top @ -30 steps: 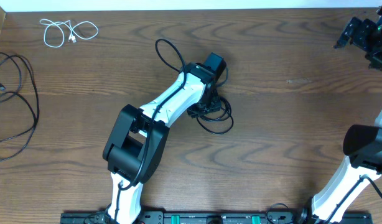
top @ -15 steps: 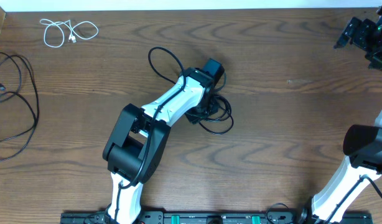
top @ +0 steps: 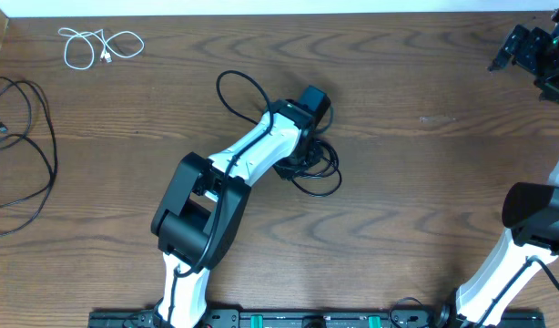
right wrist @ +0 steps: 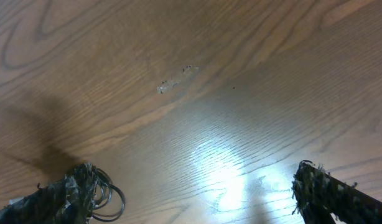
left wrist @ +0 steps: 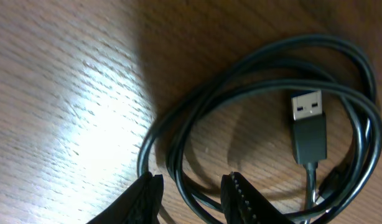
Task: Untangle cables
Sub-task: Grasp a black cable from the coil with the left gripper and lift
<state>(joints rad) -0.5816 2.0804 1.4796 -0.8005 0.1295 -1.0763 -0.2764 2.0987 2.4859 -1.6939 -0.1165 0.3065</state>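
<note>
Overhead view: The desk (top: pixel 425 182) is dark wood. The white cable (top: pixel 102 46) lies in loose loops in the far-left corner. The long black cable (top: pixel 29 137) lies in wide curves at the left edge, just below the white one and apart from it. The short black cable (top: pixel 318 173) lies coiled near the centre of the desk, with one loop running out toward the near-right. The left arm (top: pixel 248 155) reaches from the near edge to this coil. The left gripper (top: pixel 293 164) is down on the coil, mostly hidden under the wrist. The right gripper (top: pixel 521 47) is at the far-right corner, well apart from all three cables.

Left wrist view: The two fingers (left wrist: pixel 241 200) show at the bottom edge, set a narrow way apart. Strands of the short black cable pass between them, with a gap visible beside the right finger. The jaws straddle the strands and are not clamped on them. The USB plug (left wrist: pixel 309 124) lies flat inside the coil, its metal end pointing away from the jaws.

Right wrist view: The jaws are fully released, the two fingertips (right wrist: pixel 328 193) at opposite bottom corners. Bare wood and, beside the left finger, part of the black coil show between them. A small pale scuff (right wrist: pixel 175 79) marks the surface ahead.
</note>
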